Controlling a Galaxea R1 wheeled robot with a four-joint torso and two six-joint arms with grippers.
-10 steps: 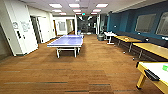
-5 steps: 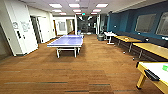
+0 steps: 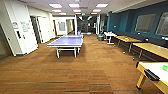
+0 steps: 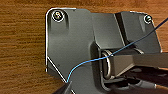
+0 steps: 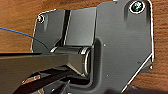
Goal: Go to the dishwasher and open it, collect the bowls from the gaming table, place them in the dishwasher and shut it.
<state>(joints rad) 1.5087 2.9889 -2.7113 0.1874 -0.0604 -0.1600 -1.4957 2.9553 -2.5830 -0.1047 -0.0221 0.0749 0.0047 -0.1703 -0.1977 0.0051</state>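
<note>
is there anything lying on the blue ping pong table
No, the ping pong table in the head view has a bare blue top with nothing resting on it.

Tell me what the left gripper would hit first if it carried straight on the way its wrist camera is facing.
Most likely the wood-grain floor: in the left wrist view that brown planking lies behind the robot's own dark plate, with nothing else between. How far off the floor is cannot be judged, and the gripper itself is not clearly made out.

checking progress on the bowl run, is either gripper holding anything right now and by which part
It cannot be told. Both wrist views show the robot's own dark plate over wood floor, with no bowl in them, and the fingers are not made out.
</note>
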